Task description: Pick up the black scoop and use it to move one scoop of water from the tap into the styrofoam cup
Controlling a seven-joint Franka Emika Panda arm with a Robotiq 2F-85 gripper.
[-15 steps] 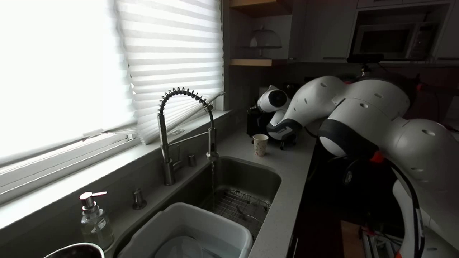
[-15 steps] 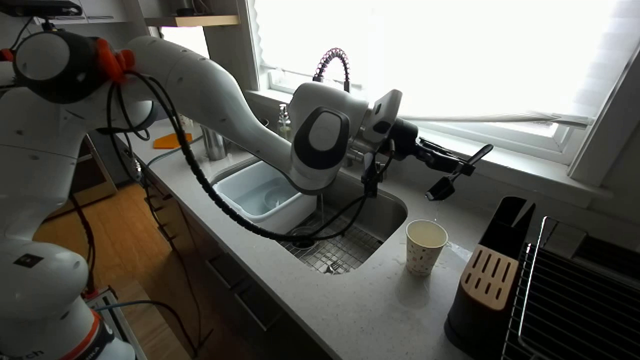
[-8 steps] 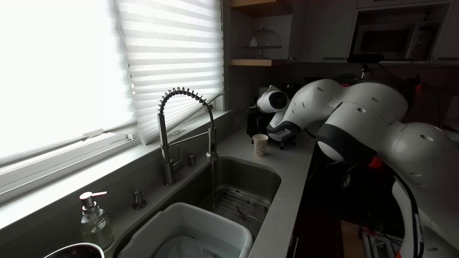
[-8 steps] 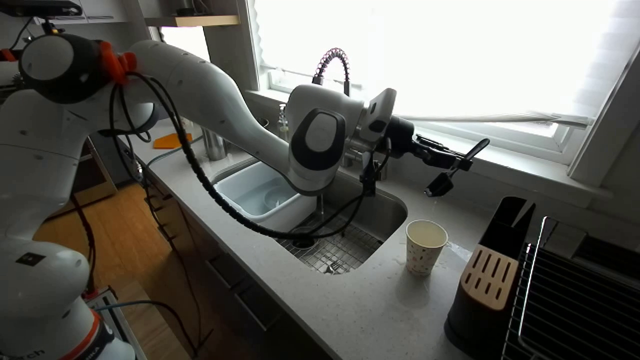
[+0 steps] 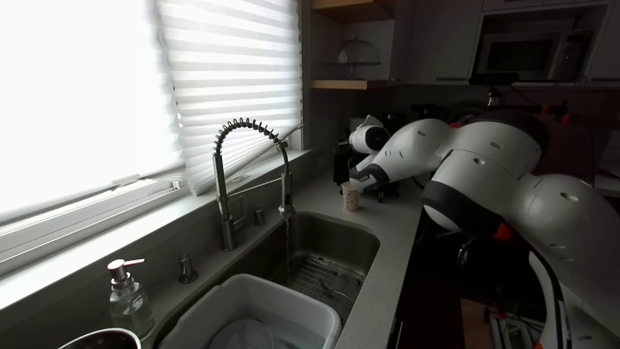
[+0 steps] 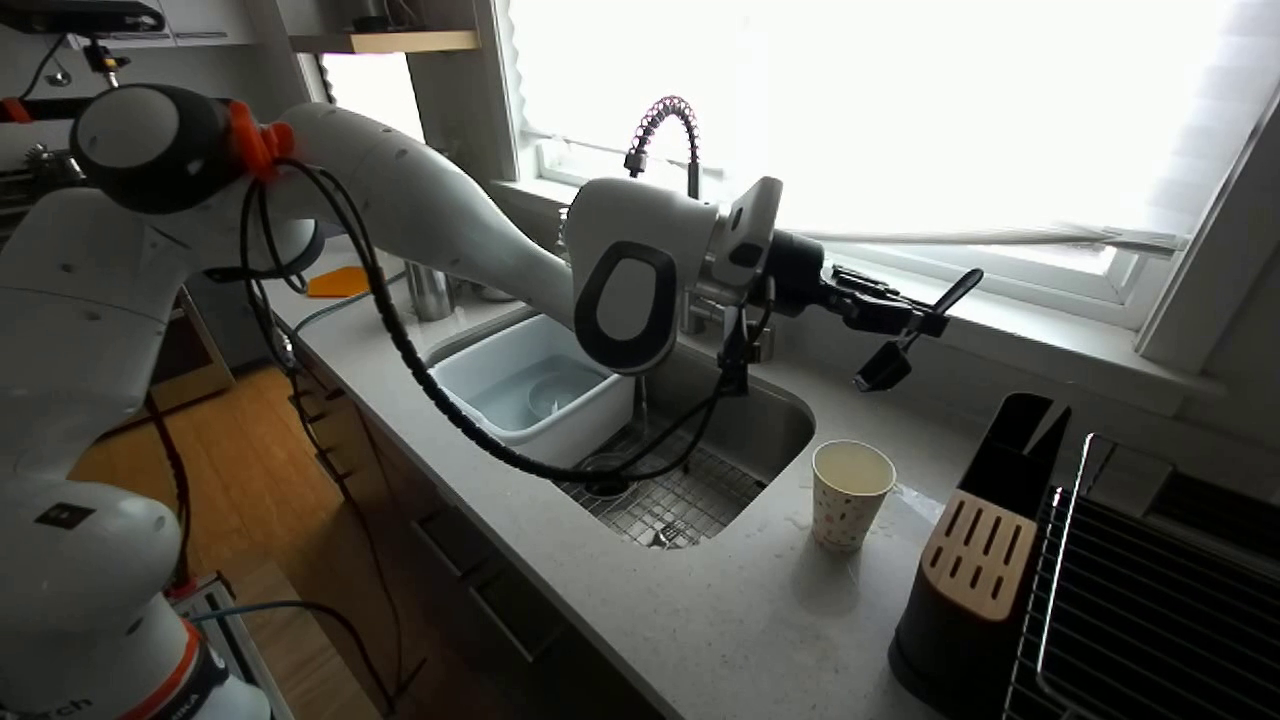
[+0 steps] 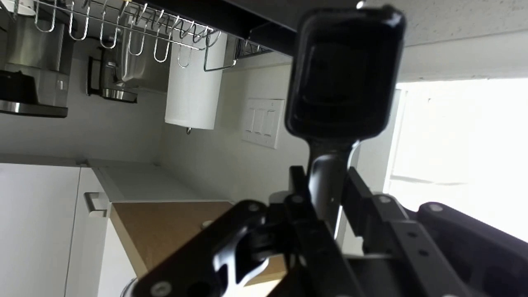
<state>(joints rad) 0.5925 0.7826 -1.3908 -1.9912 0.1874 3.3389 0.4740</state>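
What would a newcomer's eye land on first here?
Probably the white robot arm, stretched over the counter, its gripper shut on the black scoop in mid-air. Next, the glaring window behind the arm and the tap running into the sink. The patterned cup stands upright beside the sink.

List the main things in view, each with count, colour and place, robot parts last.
black scoop: one, black, gripped above the counter
styrofoam cup: one, cream with specks, upright beside the sink
tap: one, chrome, beside the sink, running
sink: one, grey, in the counter
tub: one, white, in the sink
soap bottle: one, clear, beside the sink
slotted holder: one, black and tan, on the counter
wire rack: one, dark, beside the slotted holder
gripper: one, black, shut on the black scoop
robot arm: one, mostly white, stretched over the counter
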